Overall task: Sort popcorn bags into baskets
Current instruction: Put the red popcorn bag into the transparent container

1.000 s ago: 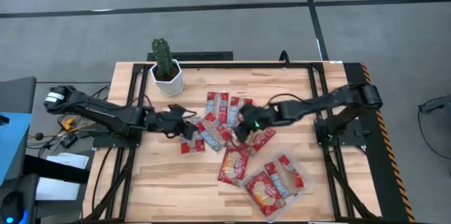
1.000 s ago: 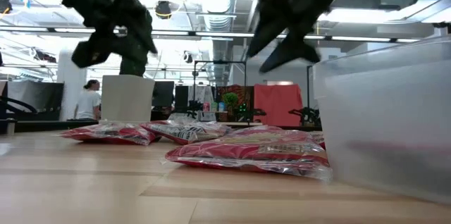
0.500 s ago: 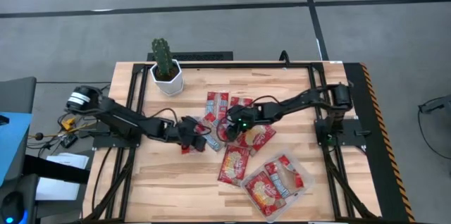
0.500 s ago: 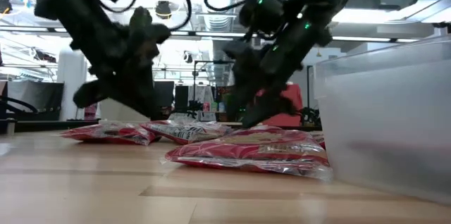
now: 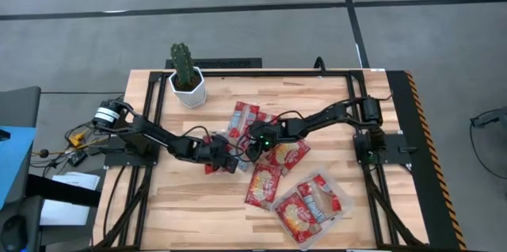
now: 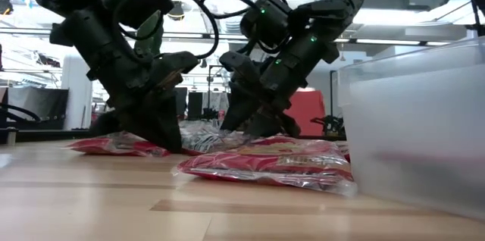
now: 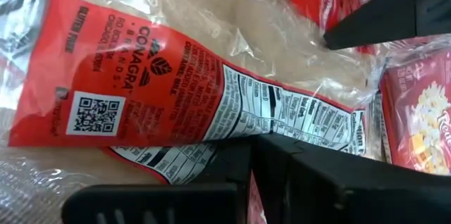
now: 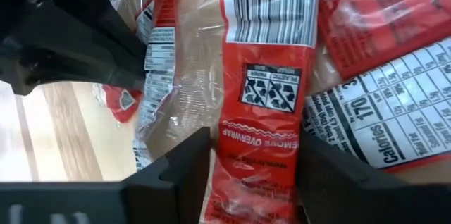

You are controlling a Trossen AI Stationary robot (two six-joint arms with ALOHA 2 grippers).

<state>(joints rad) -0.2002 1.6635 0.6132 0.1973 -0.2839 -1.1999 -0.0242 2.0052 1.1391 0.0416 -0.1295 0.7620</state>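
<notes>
Several popcorn bags (image 5: 249, 137) lie in a loose pile at the table's middle. My left gripper (image 5: 226, 159) is down at the pile's left side. Its fingers are drawn close together (image 7: 248, 182) at the edge of a wide red bag with a printed label (image 7: 176, 90). My right gripper (image 5: 253, 141) is open and low over the pile. Its fingers stand on either side (image 8: 254, 171) of a narrow red bag (image 8: 266, 90), lengthwise along it. The clear tray (image 5: 345, 201) sits near the table's front right and holds two or three bags (image 5: 297, 214). My left gripper pinches the wide red bag at its label-side edge (image 7: 211, 155), and a red sliver shows in the narrow gap between the fingers. It slants down from the table's left. The bag lies flat on the pile and the table. My right gripper: whether its fingers touch the narrow bag, I cannot tell.
A white cactus pot (image 5: 188, 85) stands at the far left of the table. One red bag (image 5: 263, 185) lies between the pile and the tray. The tray wall (image 6: 417, 120) fills the low view's right. The two grippers are close together over the pile.
Both grippers have come down from above the pile onto the bags. The left one has moved toward the table's right and the right one toward its left, so they now stand close together. The bag at the back of the pile has shifted a little.
</notes>
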